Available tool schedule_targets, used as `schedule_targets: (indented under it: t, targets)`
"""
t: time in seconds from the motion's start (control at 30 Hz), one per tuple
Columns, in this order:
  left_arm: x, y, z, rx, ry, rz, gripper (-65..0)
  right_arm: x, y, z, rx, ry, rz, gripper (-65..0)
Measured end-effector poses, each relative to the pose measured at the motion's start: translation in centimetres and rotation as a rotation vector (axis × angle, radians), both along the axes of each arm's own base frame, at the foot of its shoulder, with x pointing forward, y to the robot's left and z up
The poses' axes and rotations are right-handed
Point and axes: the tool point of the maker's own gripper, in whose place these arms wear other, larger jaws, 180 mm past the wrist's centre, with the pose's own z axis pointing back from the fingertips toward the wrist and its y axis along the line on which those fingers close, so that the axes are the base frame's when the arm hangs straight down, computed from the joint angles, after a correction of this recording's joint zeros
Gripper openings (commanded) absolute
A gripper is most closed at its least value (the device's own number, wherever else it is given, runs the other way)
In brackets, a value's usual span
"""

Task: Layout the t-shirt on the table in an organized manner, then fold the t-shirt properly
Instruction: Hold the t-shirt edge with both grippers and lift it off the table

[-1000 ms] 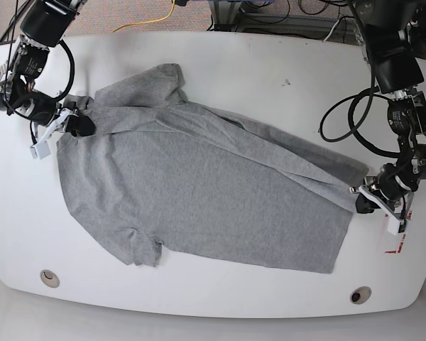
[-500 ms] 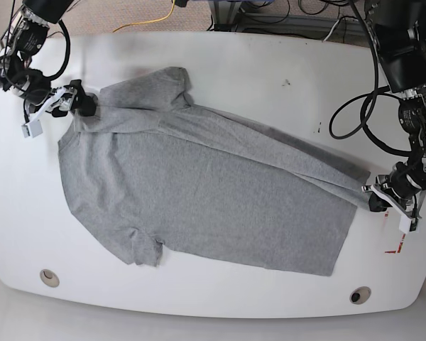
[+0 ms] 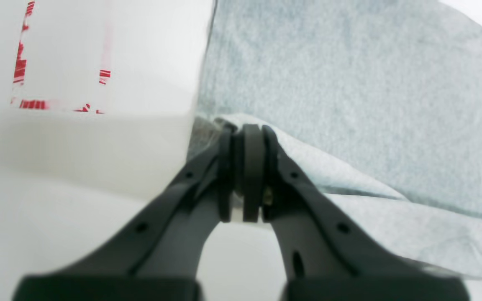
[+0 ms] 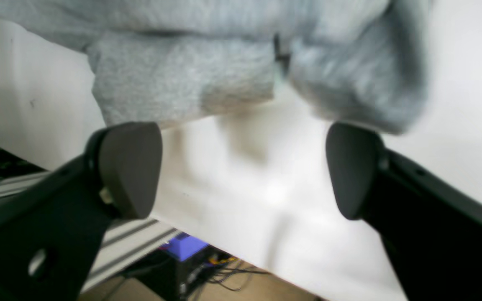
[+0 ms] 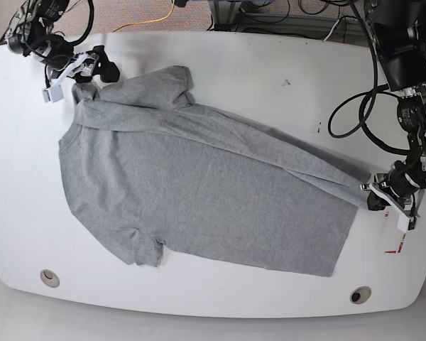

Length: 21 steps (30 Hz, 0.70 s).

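Note:
The grey t-shirt (image 5: pixel 199 185) lies spread on the white table (image 5: pixel 270 78), running slantwise from far left to near right. My left gripper (image 5: pixel 378 199) is at the shirt's right corner. In the left wrist view this left gripper (image 3: pixel 243 138) is shut on a fold of the t-shirt (image 3: pixel 349 83) pinched at its tips. My right gripper (image 5: pixel 82 74) hovers at the shirt's far-left corner. Seen from the right wrist, the right gripper (image 4: pixel 241 167) stands open with bare table (image 4: pixel 266 217) between its fingers (image 4: pixel 128 167), and the t-shirt (image 4: pixel 182 83) lies just beyond them.
Two round grommets (image 5: pixel 50 277) (image 5: pixel 360 293) sit near the front edge. Red tape marks (image 5: pixel 395 249) show at the right, also red tape (image 3: pixel 23 71) beside the left gripper. Black cables (image 5: pixel 355 121) loop off the right arm. The table edge (image 4: pixel 98 217) drops off just behind the right gripper.
My right gripper has drawn the shirt's far-left corner toward the back edge, opened and let it go. My left gripper has shifted slightly right, still gripping the shirt.

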Motion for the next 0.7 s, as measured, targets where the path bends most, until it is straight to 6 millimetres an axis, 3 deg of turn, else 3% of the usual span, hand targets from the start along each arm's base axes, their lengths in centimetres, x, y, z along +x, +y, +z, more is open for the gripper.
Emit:
schedule_targets:
  t: [0.37, 0.7]
  targets:
    - [-0.1, -0.1, -0.2, -0.002, 0.004, 0.000, -65.0, 1.5, 2.0, -0.2, 0.062, -0.032, 0.008, -5.2]
    - [-0.5, -0.1, -0.7, -0.003, 0.016, 0.000, -65.0, 3.9, 2.0, 0.6, 0.051, -0.076, 0.014, -5.2]
